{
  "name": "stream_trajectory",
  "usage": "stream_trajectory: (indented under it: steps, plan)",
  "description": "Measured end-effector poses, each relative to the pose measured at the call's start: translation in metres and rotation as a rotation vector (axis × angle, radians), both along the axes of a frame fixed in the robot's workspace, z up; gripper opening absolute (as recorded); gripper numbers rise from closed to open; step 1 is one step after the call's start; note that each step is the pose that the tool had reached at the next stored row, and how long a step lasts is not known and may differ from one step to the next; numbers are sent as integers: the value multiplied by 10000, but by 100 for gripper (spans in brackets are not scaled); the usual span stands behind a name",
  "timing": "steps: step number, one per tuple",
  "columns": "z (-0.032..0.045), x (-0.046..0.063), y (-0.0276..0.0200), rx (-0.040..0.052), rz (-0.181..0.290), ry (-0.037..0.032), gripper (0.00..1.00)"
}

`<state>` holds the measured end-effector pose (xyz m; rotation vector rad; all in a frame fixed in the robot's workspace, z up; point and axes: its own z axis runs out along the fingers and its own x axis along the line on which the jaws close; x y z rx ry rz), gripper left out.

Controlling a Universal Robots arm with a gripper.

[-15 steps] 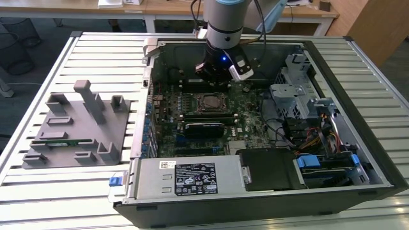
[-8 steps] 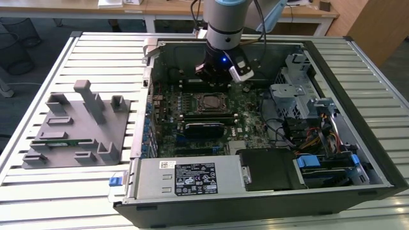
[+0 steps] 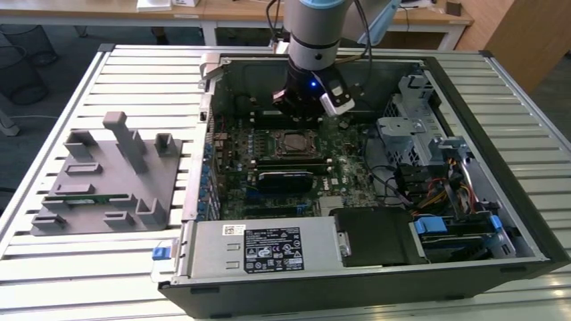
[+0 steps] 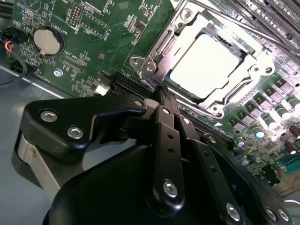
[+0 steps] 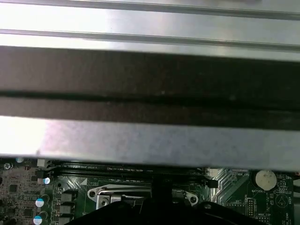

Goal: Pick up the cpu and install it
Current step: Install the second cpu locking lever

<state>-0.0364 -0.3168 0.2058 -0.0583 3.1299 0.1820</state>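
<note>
In the second wrist view the black gripper (image 4: 165,101) is clenched, fingers pressed together with nothing between them. Just beyond its tips lies one cpu (image 4: 205,65) — a flat square chip with a shiny silver top — seated in the metal-framed socket (image 4: 154,56) on the green motherboard (image 4: 84,28). In the exterior view the gripper (image 3: 299,110) hangs just far of that single socket (image 3: 295,144), inside the open computer case (image 3: 499,221).

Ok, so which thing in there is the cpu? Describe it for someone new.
Find the open computer case and the green motherboard on its floor. Near the board's middle sits a metal-framed socket; the cpu is the flat, shiny silver square inside it, unlike the dark slots and green circuitry around it.
</note>
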Motion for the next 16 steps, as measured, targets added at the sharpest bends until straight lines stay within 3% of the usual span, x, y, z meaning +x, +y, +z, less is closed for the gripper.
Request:
stream_trajectory:
  steps: [8, 13, 16]
  plan:
    - [0, 1, -74, 0, 1, -1, 11]
    - [0, 3, -158, 0, 0, 0, 11]
    - [6, 2, -179, -2, 1, 1, 11]
